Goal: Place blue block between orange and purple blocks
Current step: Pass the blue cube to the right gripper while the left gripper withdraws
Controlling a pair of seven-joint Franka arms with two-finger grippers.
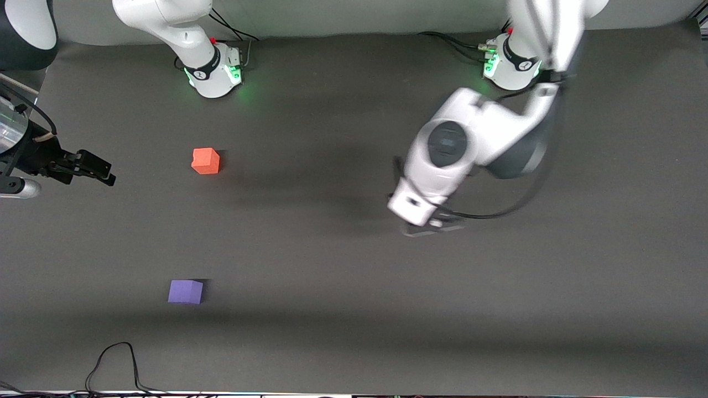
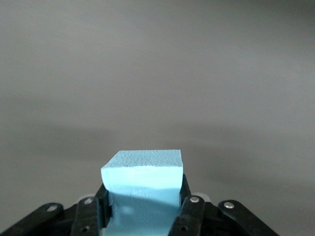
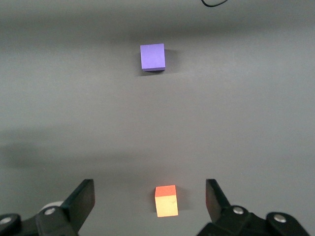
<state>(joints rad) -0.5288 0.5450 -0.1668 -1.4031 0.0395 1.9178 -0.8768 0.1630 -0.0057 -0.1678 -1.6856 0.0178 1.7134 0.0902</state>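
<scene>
The blue block (image 2: 142,169) is clamped between the fingers of my left gripper (image 2: 143,191). In the front view the left gripper (image 1: 434,228) is above the table's middle, toward the left arm's end, and the hand hides the block. The orange block (image 1: 205,161) sits toward the right arm's end. The purple block (image 1: 185,292) sits nearer to the front camera than the orange one. My right gripper (image 3: 149,189) is open and empty, high above, with the orange block (image 3: 166,200) below between its fingers and the purple block (image 3: 152,57) farther off. It shows at the left edge of the front view.
The table (image 1: 332,265) has a dark grey cover. Black equipment (image 1: 83,166) juts in at the right arm's end. A black cable (image 1: 113,354) loops at the edge nearest the front camera. The two arm bases (image 1: 213,72) stand along the back edge.
</scene>
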